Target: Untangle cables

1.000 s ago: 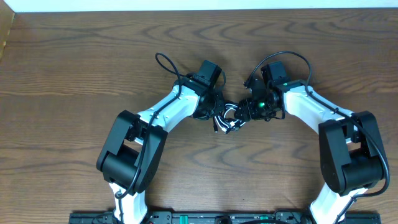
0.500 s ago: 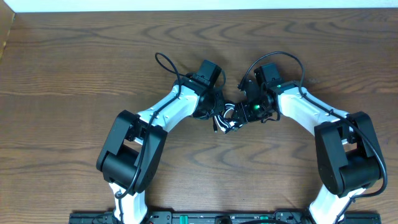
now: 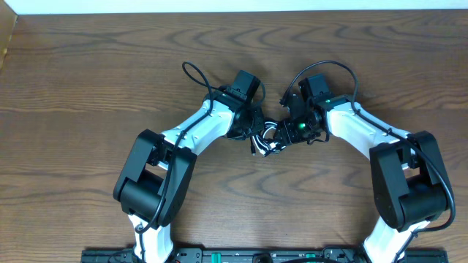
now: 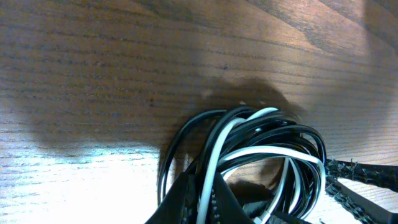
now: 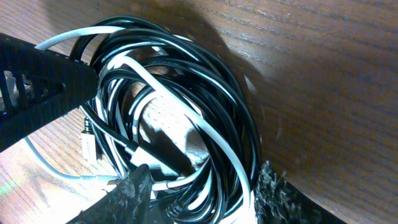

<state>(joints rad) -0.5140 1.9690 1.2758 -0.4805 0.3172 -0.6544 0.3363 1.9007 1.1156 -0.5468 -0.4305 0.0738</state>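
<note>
The cables (image 3: 268, 139) lie as a small coil of black and white loops on the table between my two grippers. My left gripper (image 3: 255, 131) is at the coil's left side. In the left wrist view it (image 4: 206, 190) is shut with a white strand and black strands of the cables (image 4: 267, 134) pinched between its fingers. My right gripper (image 3: 284, 132) is at the coil's right side. Its fingers (image 5: 134, 186) straddle a thick bunch of the cables (image 5: 180, 106), which fills the gap between them and touches both. A small white plug (image 5: 87, 144) shows at the left of the coil.
The brown wooden table (image 3: 88, 88) runs all around. The left arm's thick black wire (image 3: 194, 73) loops behind it, and the right arm's wire (image 3: 330, 66) arches above its wrist. A pale box edge (image 3: 6, 36) sits at the far left.
My right gripper has shifted left onto the coil and its jaws have narrowed round the loops. The left gripper and the coil have stayed put.
</note>
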